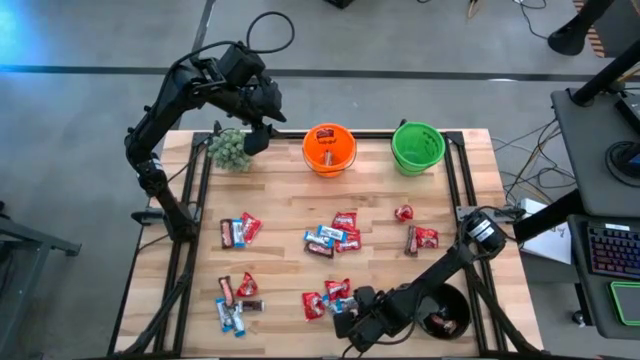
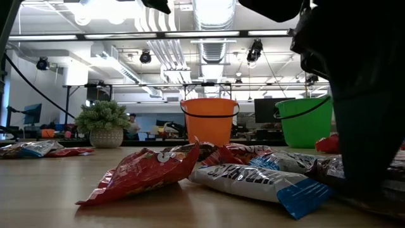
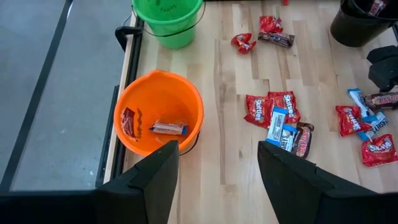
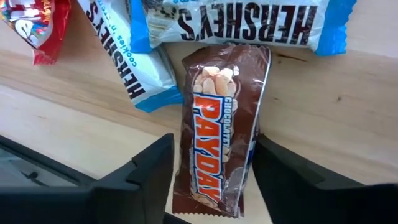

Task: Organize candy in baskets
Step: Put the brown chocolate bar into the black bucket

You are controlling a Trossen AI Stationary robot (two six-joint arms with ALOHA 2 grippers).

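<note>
- Your right arm bends low over the near edge of the table. It reaches from the right side toward the middle.
- Your right gripper (image 1: 345, 322) is down at the table top, at a small pile of candy.
- Its fingers (image 4: 134, 180) are wide apart, one on each side of a brown bar (image 4: 217, 130). The bar lies flat on the wood between them. You cannot tell if they touch it yet.
- Two blue-and-white bars (image 4: 230, 18) lie just past the brown bar, and one touches its end.
- The black bowl (image 1: 447, 312) sits just beside that arm, at the near right corner. It has some candy in it.
- Your left arm is raised at the far left of the table, near the plant (image 1: 229, 149).
- Your left gripper (image 3: 217, 180) hangs high to the left of the orange pail (image 3: 159, 112). Its fingers are open and hold nothing.
- The orange pail has two candies in it.
- The green pail (image 1: 417, 146) stands beside the orange one at the far edge.
- More candy lies in little groups across the table (image 1: 280, 260).
</note>
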